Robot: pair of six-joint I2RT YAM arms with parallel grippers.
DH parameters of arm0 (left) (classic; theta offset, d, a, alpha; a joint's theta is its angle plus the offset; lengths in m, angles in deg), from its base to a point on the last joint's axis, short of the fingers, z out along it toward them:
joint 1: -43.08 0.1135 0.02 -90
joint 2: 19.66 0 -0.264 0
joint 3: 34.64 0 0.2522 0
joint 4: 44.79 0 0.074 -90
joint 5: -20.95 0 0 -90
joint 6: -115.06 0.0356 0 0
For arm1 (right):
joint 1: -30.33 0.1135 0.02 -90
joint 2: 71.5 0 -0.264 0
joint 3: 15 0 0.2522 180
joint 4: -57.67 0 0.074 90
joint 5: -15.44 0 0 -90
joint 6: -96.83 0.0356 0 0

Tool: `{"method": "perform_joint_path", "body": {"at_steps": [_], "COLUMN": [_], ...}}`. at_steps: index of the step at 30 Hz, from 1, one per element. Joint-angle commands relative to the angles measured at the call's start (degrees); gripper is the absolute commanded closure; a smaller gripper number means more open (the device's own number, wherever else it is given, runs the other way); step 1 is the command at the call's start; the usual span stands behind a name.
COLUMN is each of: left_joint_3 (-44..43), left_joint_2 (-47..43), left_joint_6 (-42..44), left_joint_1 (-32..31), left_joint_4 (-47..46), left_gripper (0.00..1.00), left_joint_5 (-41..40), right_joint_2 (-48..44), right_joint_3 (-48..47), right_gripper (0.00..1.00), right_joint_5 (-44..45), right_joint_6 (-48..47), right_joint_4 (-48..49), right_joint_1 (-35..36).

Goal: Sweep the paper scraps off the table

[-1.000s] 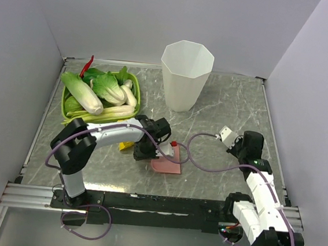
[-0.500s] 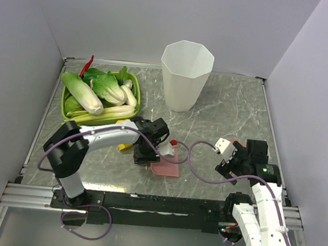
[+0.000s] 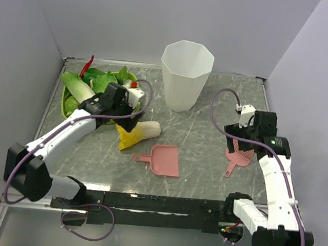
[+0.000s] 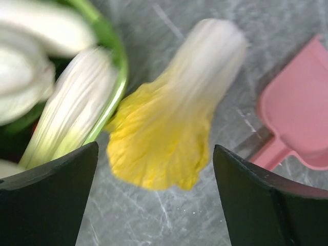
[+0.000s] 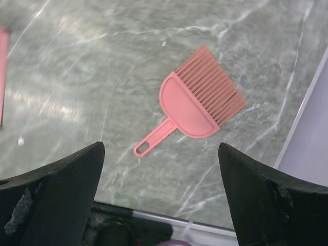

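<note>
The left fingers [image 4: 51,195] are spread wide apart, empty, above a yellow-leaved cabbage [image 4: 164,138] lying on the counter [image 4: 154,220] just beside the green tray [image 4: 117,66]. The right fingers [image 5: 56,195] are likewise spread, empty, above the pink brush [image 5: 197,102].

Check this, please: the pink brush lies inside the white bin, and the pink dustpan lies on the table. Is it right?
Not quite: the pink brush lies on the table, not inside the white bin; the right wrist view shows it. The pink dustpan does lie on the table.
</note>
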Motion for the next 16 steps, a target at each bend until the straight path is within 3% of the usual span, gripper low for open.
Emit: {"method": "perform_joint_path", "body": {"at_steps": [1,5,9,16], "left_joint_3": [4.0,5.51,3.31,-0.12], "left_joint_2": [-8.35,-12.49,-14.77,-14.69], "left_joint_6": [-5.55,-9.34,-21.1,-32.1], "left_joint_1": [4.9,14.54,25.54,33.9], "left_joint_4": [-6.89,-11.55,-16.29,-21.31], "left_gripper": [0.04,0.04,0.04,0.03], "left_joint_5": [-2.72,-6.06,-4.92,-6.42], "right_joint_2": [1.59,3.08,4.92,11.95], "right_joint_3": [-2.71,-5.95,-11.14,-20.29], "right_gripper": [0.0,0.0,0.0,0.0], "right_joint_5": [6.47,6.56,7.61,11.13], "right_joint_6": [11.07,13.45,15.38,18.2], "right_joint_4": [5.95,7.36,9.65,10.17], "right_joint_1": [0.25,0.25,0.25,0.25]}}
